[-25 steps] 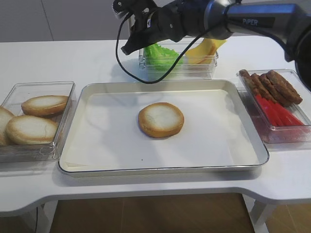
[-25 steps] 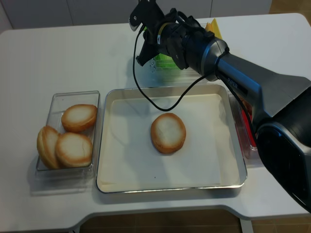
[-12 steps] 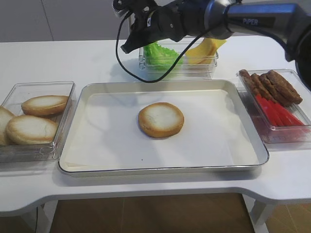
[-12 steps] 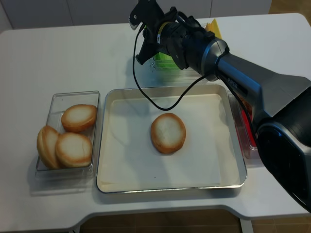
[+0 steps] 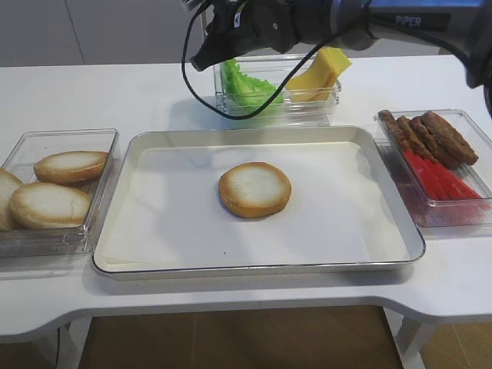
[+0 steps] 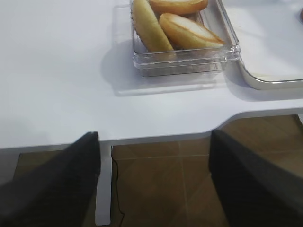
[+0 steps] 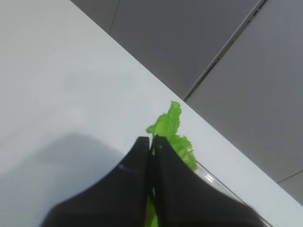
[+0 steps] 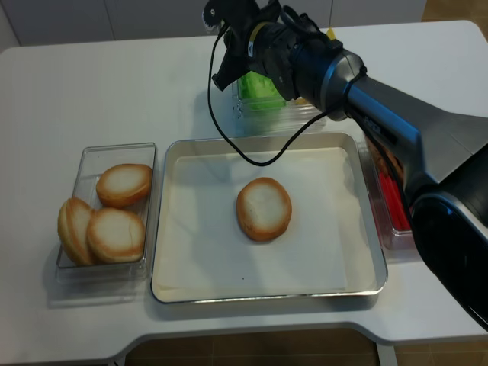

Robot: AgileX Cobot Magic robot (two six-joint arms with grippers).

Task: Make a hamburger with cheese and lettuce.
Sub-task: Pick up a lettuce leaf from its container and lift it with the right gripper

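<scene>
Green lettuce [image 5: 244, 83] tips in its clear box [image 5: 278, 108], which has shifted slightly left as my right gripper [image 5: 201, 60] rises. Wrist view: fingers [image 7: 142, 156] pressed together, pinching a leaf. Overhead, the bun [image 8: 264, 208] waits on the tray [image 8: 163, 286]; cheese [image 5: 319, 73] untouched.

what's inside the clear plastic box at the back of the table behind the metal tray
The clear plastic box holds frilly green lettuce on its left side and yellow-orange cheese slices on its right. The black right arm crosses above, with both still in view.
</scene>
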